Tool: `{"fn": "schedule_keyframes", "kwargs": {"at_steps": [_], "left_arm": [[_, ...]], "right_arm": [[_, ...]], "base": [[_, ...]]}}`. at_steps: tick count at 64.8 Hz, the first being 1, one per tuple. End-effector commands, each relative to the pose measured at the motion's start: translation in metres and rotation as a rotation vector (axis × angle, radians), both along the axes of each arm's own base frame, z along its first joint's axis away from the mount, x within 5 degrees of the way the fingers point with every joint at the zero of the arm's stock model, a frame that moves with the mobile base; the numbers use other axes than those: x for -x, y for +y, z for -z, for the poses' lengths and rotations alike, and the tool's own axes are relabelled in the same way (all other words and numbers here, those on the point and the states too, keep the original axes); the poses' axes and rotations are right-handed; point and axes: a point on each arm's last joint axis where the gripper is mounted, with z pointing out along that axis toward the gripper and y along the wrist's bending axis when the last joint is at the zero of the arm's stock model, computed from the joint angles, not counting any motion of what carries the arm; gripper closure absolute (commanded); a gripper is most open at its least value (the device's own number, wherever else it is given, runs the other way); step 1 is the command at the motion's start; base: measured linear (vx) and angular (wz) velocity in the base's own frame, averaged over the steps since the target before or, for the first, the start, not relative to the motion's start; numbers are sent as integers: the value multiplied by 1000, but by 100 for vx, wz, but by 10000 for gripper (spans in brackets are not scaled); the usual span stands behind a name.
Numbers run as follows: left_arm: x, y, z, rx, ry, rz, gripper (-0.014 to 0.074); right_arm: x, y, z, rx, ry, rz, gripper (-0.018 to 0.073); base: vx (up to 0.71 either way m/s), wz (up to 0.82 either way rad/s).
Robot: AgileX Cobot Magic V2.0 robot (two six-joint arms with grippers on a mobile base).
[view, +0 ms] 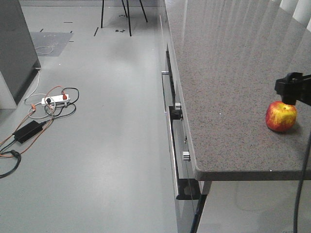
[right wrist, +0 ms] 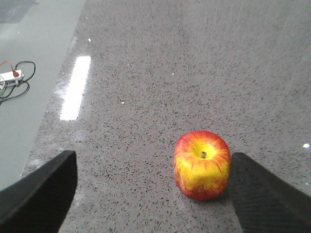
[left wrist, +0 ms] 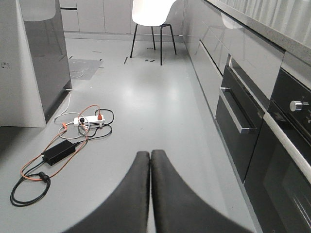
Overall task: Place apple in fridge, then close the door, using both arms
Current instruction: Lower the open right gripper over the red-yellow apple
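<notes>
Right tool (right wrist: 153,158) wide apart, apple (right wrist: 201,165) between, wrist view only.

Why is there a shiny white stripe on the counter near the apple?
Right wrist view: the stripe is glare, light bouncing off the polished counter; the apple looks sharp, with a small soft shadow. Front view: paler streaks of glare cross the counter's far end. Left wrist view: the floor shines softly near the chair.

Matte black tapered fingers (left wrist: 129,204); thin black cable (view: 302,189).
</notes>
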Motion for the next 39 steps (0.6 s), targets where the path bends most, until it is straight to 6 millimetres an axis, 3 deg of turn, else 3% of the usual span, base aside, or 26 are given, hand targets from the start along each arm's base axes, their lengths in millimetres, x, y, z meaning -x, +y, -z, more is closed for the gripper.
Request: {"fn": "schedule_keyframes", "kwargs": {"at_steps": [1, 17, 39], "left_arm": [[-1, -2, -1, 8, -69, 24, 602], [-1, -2, -1, 8, -69, 24, 602], [-1, -2, -1, 8, -69, 24, 602]], "right_arm": [[-16, -4, -16, 17, -74, 12, -37], [-48, -7, -4, 68, -7, -7, -34], [-68, -10, 7, 102, 47, -6, -34]], "base": [[0, 0], [0, 0], [0, 0]]}}
